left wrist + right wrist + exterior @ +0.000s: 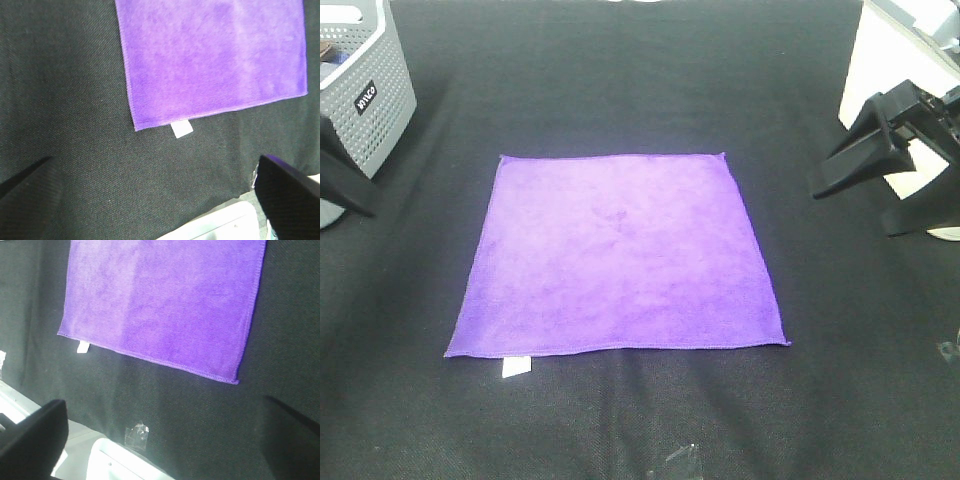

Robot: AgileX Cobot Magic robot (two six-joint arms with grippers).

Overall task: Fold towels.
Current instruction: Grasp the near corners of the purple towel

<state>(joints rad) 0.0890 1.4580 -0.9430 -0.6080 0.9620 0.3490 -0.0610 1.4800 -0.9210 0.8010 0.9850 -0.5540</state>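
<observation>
The purple towel (620, 255) lies flat and unfolded on the black table (620, 80), with its small white tag (516, 366) at the near left corner. It also shows in the left wrist view (215, 60) with the tag (181, 129), and in the right wrist view (165, 300) with the tag (83, 347). My left gripper (350, 190) hovers off the towel's left side, open and empty (156, 160). My right gripper (855, 210) hovers off the towel's right side, open and empty (164, 401). Neither touches the towel.
A grey perforated basket (365, 90) stands at the back left. A white box-like object (885, 60) stands at the back right. A scrap of clear tape (680, 460) lies near the table's front edge, and it also shows in the right wrist view (137, 434).
</observation>
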